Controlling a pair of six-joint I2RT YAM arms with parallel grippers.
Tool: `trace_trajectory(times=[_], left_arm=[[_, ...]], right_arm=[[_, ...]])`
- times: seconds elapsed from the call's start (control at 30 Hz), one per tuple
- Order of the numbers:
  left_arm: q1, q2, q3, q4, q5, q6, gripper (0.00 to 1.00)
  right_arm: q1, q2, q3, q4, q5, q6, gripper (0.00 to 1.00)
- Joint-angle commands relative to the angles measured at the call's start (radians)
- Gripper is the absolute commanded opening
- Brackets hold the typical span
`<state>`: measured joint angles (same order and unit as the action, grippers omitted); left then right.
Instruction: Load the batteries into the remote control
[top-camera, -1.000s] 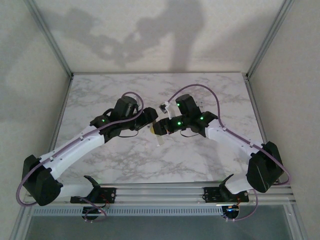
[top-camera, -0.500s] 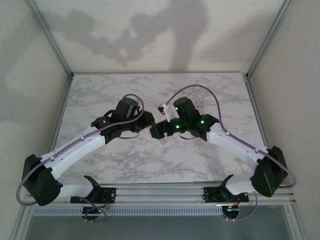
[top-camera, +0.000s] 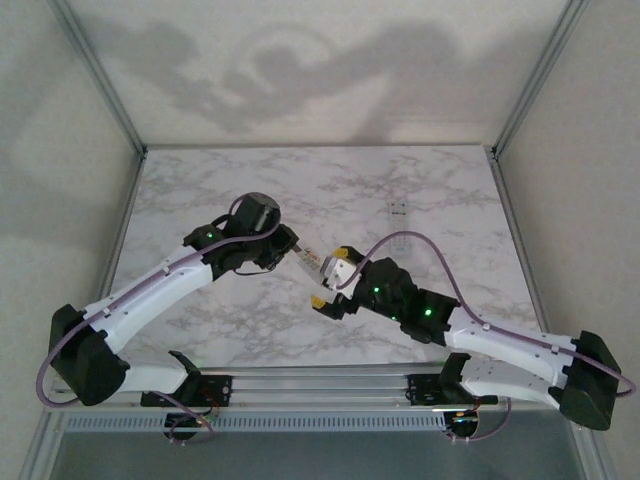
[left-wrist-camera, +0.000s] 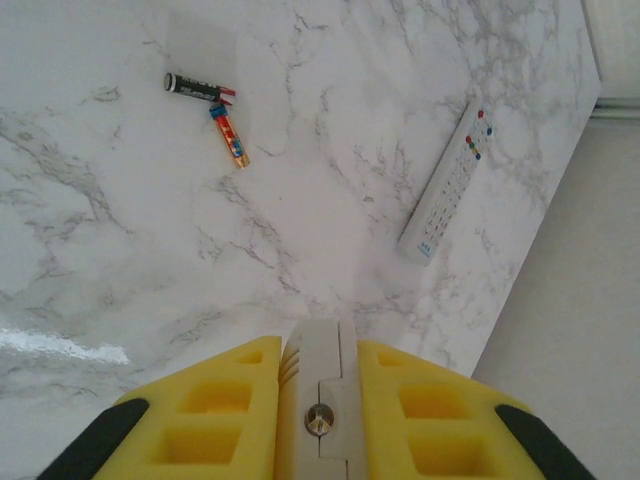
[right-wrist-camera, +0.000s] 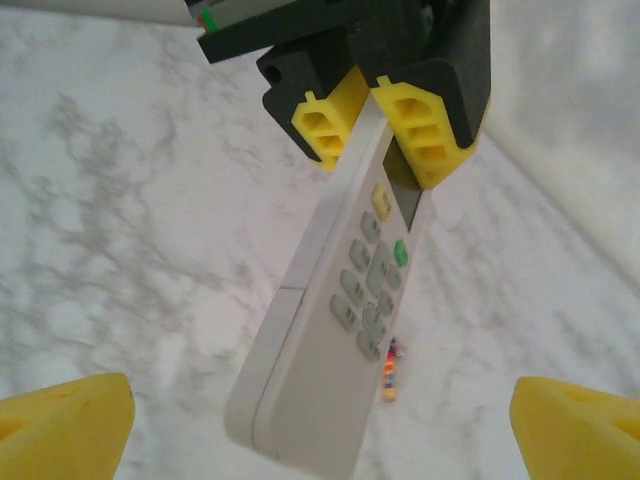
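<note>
My left gripper is shut on the end of a pale grey remote control, which hangs tilted above the marble table. The remote's buttons face the right wrist camera, and the left gripper's yellow fingers clamp its top. My right gripper stands wide open around the remote's free end without touching it. In the top view the left gripper and right gripper meet at mid-table. Two batteries lie on the table: a dark one and a colourful one, end to end at an angle.
A second, slimmer white remote lies flat on the table, toward the far right in the top view. The table's edge and a grey wall are close beyond it. Metal frame posts rise at the back corners.
The left gripper closed on the remote. The right gripper opened, let go of it, and its arm shifted a little toward the near edge.
</note>
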<state>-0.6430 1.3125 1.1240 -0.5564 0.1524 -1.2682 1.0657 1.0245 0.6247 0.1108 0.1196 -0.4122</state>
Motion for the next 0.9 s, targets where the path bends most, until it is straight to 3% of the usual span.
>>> trace_trajectory(times=[0.0, 0.17, 0.37, 0.5, 0.57, 0.63, 0.77, 0.87], left_arm=[[0.017, -0.022, 0.025, -0.027, -0.024, -0.073, 0.04], [0.031, -0.028, 0.009, -0.019, 0.012, -0.088, 0.04], [0.054, -0.056, -0.043, 0.049, 0.077, -0.136, 0.04], [0.084, -0.067, -0.069, 0.094, 0.105, -0.133, 0.04], [0.092, -0.068, -0.073, 0.134, 0.123, -0.129, 0.07], [0.094, -0.068, -0.07, 0.177, 0.146, -0.12, 0.17], [0.117, -0.098, -0.032, 0.247, 0.134, 0.017, 0.74], [0.168, -0.182, -0.015, 0.251, 0.059, 0.199, 0.98]], right_arm=[[0.017, 0.054, -0.03, 0.224, 0.16, -0.205, 0.95], [0.017, 0.138, -0.004, 0.315, 0.173, -0.184, 0.75], [0.023, 0.189, 0.009, 0.311, 0.112, -0.11, 0.4], [0.023, 0.211, 0.053, 0.211, 0.026, -0.027, 0.14], [0.022, 0.227, 0.071, 0.181, -0.016, 0.013, 0.08], [0.023, 0.231, 0.072, 0.197, -0.044, 0.067, 0.07], [-0.03, 0.227, 0.138, 0.146, -0.104, 0.283, 0.02], [-0.188, 0.26, 0.269, -0.018, -0.299, 0.544, 0.0]])
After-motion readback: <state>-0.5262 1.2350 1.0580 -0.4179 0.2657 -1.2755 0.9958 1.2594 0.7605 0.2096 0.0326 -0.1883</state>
